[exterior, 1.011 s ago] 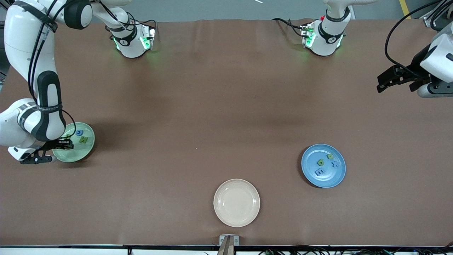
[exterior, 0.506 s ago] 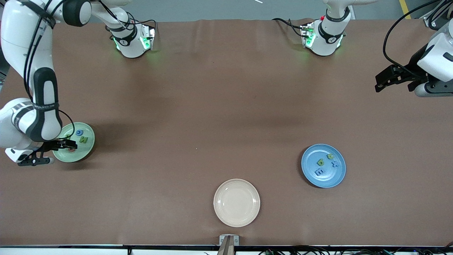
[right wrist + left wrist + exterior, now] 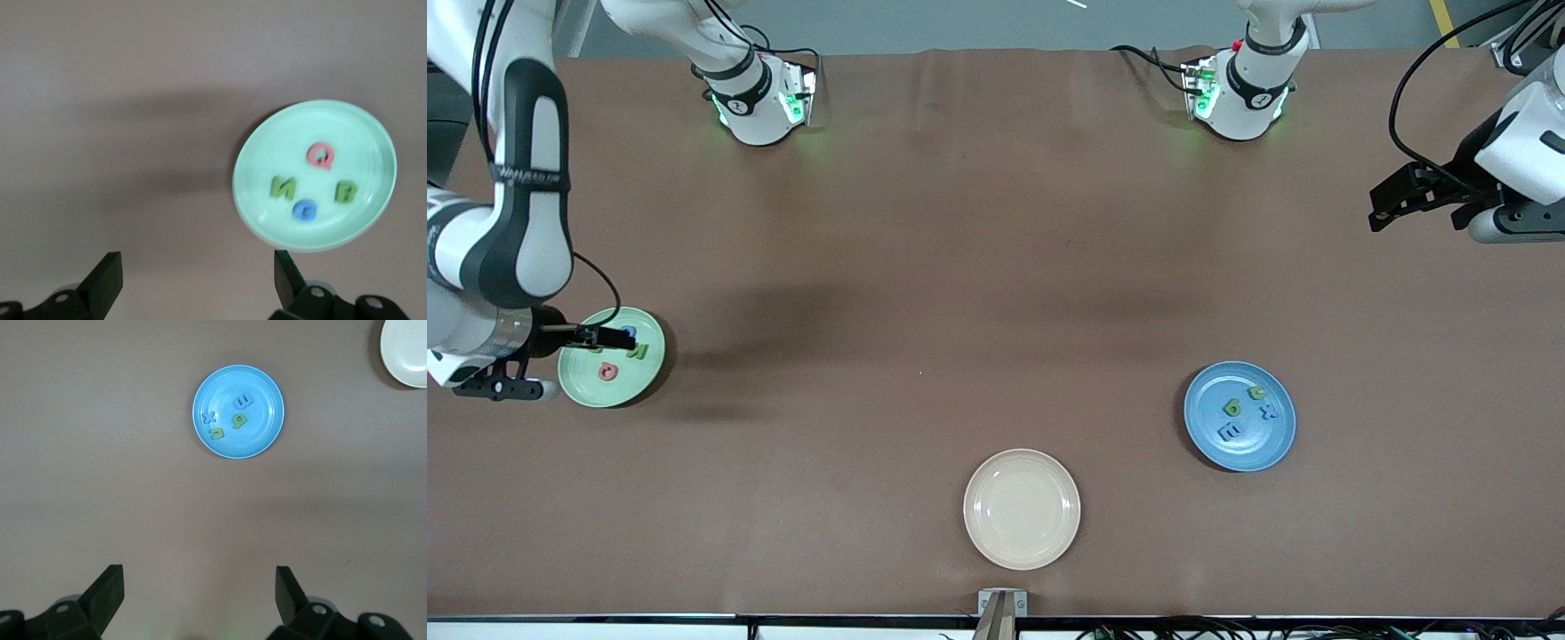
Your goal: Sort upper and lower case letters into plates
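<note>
The pale green plate (image 3: pixel 587 387) (image 3: pixel 360 143) lies at the right arm's end of the table. It holds several letters: a pinkish red one (image 3: pixel 608 372) (image 3: pixel 321 156), two green (image 3: pixel 283 187) (image 3: pixel 345 192) and a blue one (image 3: pixel 305 211). My right gripper (image 3: pixel 587 364) (image 3: pixel 198 273) hangs open and empty over the table beside that plate. The blue plate (image 3: pixel 1258 444) (image 3: pixel 263 430) holds several green and blue letters (image 3: pixel 1232 407) (image 3: pixel 238 421). My left gripper (image 3: pixel 1418 218) (image 3: pixel 200 587) waits open and empty, high over the left arm's end of the table.
A cream plate (image 3: pixel 1022 471) (image 3: pixel 407 350) with nothing in it lies near the table's front edge, nearer to the camera than both other plates. A small metal fixture (image 3: pixel 1001 604) is at that front edge. Both arm bases (image 3: pixel 760 102) (image 3: pixel 1240 93) stand along the back.
My right gripper opened, left the pinkish red letter lying in the green plate, and rose away from it. The left arm shifted only slightly.
</note>
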Tool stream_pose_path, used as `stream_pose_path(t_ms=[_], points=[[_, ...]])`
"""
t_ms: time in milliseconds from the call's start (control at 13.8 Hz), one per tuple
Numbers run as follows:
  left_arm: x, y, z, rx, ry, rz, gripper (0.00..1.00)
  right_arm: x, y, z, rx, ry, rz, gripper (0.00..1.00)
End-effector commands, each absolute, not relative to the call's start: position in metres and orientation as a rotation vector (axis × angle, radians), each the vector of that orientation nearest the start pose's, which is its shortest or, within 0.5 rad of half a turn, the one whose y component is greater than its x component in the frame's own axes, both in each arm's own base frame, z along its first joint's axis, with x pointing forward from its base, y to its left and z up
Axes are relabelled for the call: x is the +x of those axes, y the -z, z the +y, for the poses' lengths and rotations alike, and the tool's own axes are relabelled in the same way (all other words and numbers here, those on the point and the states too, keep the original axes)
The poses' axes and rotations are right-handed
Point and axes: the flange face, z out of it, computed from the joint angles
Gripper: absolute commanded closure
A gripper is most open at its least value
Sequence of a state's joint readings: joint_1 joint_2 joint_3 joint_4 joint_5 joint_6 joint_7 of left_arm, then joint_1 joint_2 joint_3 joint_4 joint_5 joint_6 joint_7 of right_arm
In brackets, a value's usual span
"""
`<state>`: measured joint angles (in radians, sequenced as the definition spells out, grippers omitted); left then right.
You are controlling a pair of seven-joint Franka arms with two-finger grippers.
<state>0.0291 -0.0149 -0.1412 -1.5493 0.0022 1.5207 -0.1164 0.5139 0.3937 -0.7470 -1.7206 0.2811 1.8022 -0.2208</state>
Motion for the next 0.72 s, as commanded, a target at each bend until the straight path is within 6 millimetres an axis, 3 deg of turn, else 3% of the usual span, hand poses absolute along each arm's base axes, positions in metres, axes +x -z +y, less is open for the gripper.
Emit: stream_pose_path(t_ms=[0, 144, 361, 650], points=[[0.536, -0.644, -0.063, -3.132, 0.001, 0.033, 0.00, 0.601, -0.460, -0.062, -3.097, -0.343, 0.277, 0.00], [0.536, -0.644, -0.061, -3.132, 0.001, 0.028, 0.00, 0.600, -0.505, -0.042, -3.099, -0.383, 0.303, 0.00], [0.537, -0.643, -0.061, -3.132, 0.001, 0.028, 0.00, 0.601, -0.570, -0.041, -3.058, -0.365, 0.298, 0.00], [0.536, -0.644, -0.062, -3.132, 0.003, 0.031, 0.00, 0.578, -0.618, -0.009, -3.106, -0.255, 0.253, 0.00]])
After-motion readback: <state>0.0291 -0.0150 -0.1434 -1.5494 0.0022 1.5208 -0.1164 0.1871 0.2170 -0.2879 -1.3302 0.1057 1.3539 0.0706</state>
